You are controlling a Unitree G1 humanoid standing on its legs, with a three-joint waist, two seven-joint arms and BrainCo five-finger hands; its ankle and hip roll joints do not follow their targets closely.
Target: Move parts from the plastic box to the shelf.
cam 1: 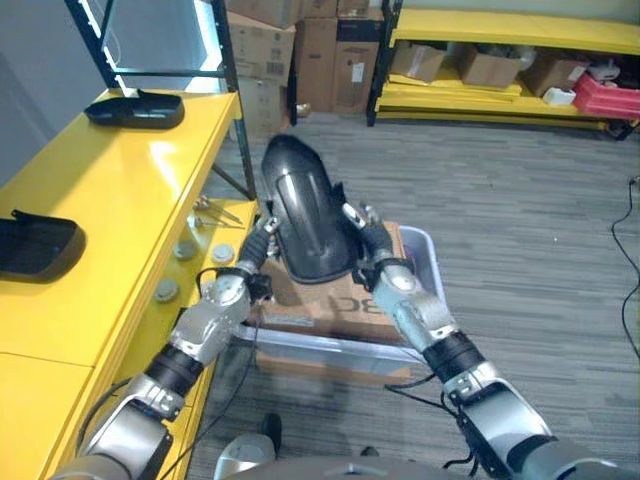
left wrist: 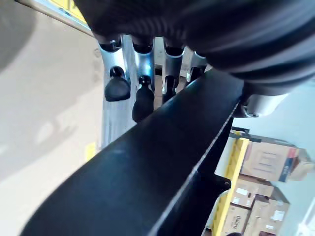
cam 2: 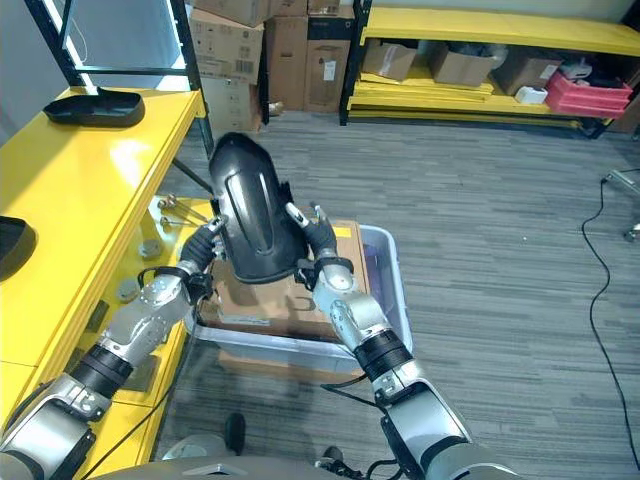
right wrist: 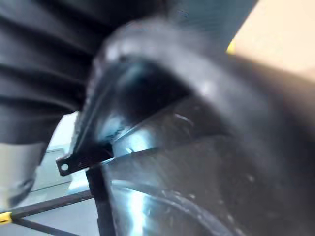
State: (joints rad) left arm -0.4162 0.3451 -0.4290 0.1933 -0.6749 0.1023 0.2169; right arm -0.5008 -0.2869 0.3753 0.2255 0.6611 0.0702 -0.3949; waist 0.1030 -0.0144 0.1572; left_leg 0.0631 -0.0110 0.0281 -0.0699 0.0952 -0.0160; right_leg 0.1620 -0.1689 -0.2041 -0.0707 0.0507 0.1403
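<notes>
1. Left hand [cam 1: 262,240] grips the left side of a large black part [cam 1: 305,215], its fingers [left wrist: 142,98] curling round the edge.
2. Right hand [cam 1: 368,232] braces the part's right side. Two of its fingers rise past the edge, but I cannot tell how firmly the others are set.
3. Between the two hands the part is held up, tilted, its curved glossy back facing the camera. It hangs above the clear plastic box [cam 1: 425,250].
4. Inside the box, under the part, lies brown cardboard [cam 1: 340,300].
5. Left of the box runs the yellow shelf [cam 1: 120,190], just beside the left arm. Two black parts already rest on it: one near [cam 1: 35,245], one farther back [cam 1: 135,108].
6. Beyond, grey floor, then cardboard boxes [cam 1: 300,45] and more yellow racking [cam 1: 510,35].
7. Risk, as I judge it: the part is held by the left hand's grip, and how firmly the right hand is set I cannot tell. If that grip eases, or the arms swing unevenly toward the shelf, the smooth shell could slip and fall back into the box.
8. A second risk: the shelf's black upright post [cam 1: 228,100] stands close, and the long part could knock it while turning.
</notes>
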